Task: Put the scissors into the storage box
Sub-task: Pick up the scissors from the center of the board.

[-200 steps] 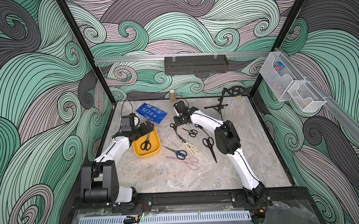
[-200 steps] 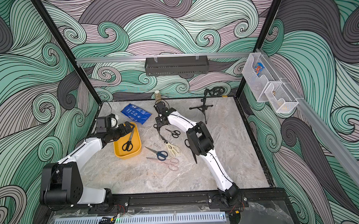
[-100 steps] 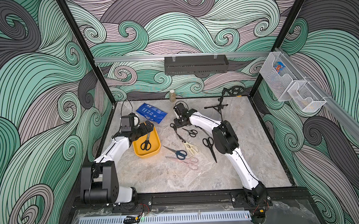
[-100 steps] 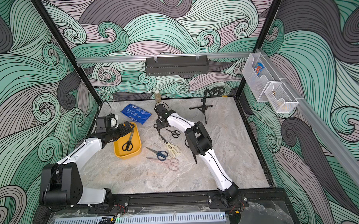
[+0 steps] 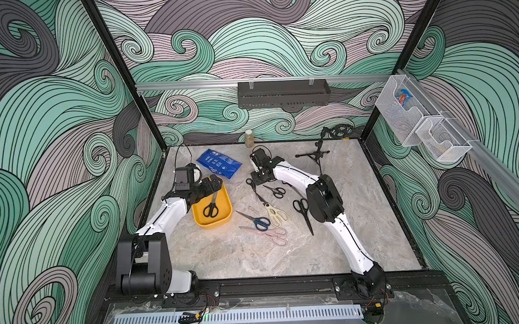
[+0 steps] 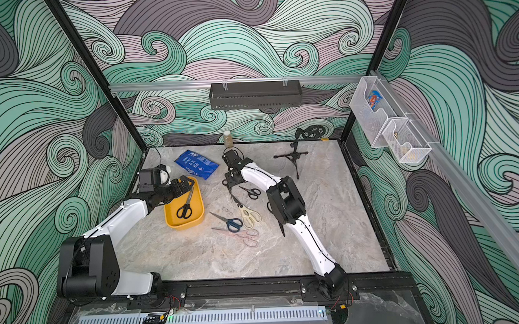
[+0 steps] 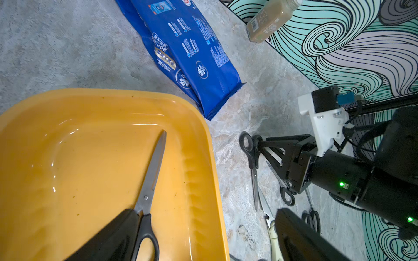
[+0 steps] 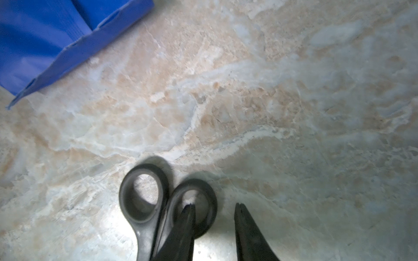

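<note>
The mustard-yellow storage box sits at the table's left with one black-handled pair of scissors lying inside. My left gripper hovers open over the box's far end, holding nothing. My right gripper is down at the handles of a long black-handled pair on the table. It is open, with one fingertip inside a handle ring and the other outside it. Small black, cream, blue-handled, pink and long black pairs lie nearby.
A blue pack lies behind the box, close to the right gripper. A bottle stands at the back wall and a black mini tripod at the back right. A black wall tray and white mesh baskets hang above.
The right arm has shifted slightly at the scissors' handles and its jaws have narrowed a little. The left arm and the boxed scissors have not moved.
</note>
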`<state>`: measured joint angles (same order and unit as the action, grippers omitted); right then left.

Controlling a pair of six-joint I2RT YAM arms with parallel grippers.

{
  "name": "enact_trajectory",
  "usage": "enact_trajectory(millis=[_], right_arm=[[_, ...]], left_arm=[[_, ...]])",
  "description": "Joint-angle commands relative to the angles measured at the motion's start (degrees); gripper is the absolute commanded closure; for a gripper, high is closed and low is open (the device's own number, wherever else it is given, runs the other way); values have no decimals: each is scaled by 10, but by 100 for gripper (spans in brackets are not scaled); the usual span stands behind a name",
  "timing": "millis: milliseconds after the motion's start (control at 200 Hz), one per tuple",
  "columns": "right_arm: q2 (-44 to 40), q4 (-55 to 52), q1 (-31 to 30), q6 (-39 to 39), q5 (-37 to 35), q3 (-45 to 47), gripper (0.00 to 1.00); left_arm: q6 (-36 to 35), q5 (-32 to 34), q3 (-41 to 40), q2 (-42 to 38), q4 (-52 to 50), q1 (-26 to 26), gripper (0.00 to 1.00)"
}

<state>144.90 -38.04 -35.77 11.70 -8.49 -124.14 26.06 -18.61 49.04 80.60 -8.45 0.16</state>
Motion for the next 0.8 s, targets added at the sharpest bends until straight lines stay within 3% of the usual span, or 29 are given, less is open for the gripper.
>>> enact_trajectory(millis=[0,390,790], right_arm=[[0,-93,2,-1,-5,43,67],[-66,-96,2,10,22,124,68],[30,-141,3,-12,10,17,69]], left_arm=[[-10,0,21,-9,-11,-6,2],[-13,0,20,-16,-11,-5,2],[-16,6,14,-19,-10,-4,1]])
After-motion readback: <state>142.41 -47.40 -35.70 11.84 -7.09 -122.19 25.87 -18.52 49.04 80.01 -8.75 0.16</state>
